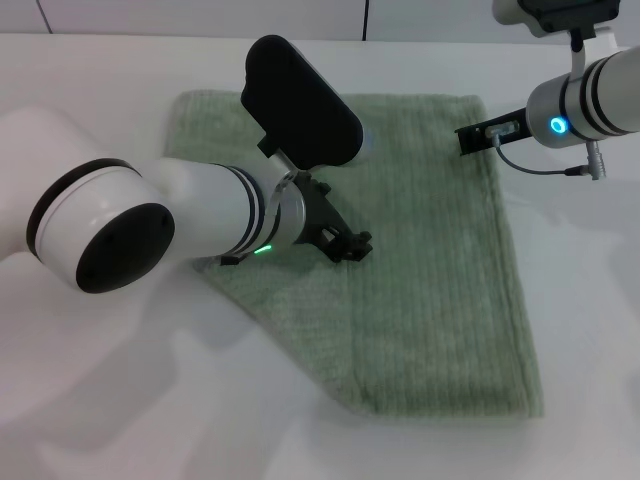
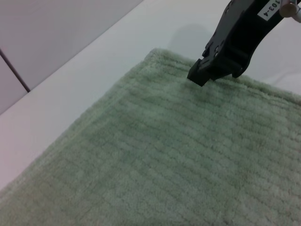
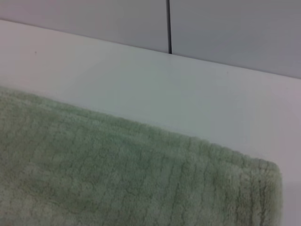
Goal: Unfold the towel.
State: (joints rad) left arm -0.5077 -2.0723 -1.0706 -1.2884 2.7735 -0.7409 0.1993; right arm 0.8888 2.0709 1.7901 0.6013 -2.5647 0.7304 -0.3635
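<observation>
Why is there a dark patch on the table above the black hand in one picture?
In the left wrist view, that is the right hand's soft shadow on the white table. In the head view, the left hand hangs over the towel, with faint grey shadows near the arm.

I see the towel [image 1: 430, 270] as soft, matt terry cloth, ribbed and fuzzy. The counter [image 1: 120, 400] looks smooth, faintly glossy white. My right hand [image 2: 214, 66] shows matt black plastic.
</observation>
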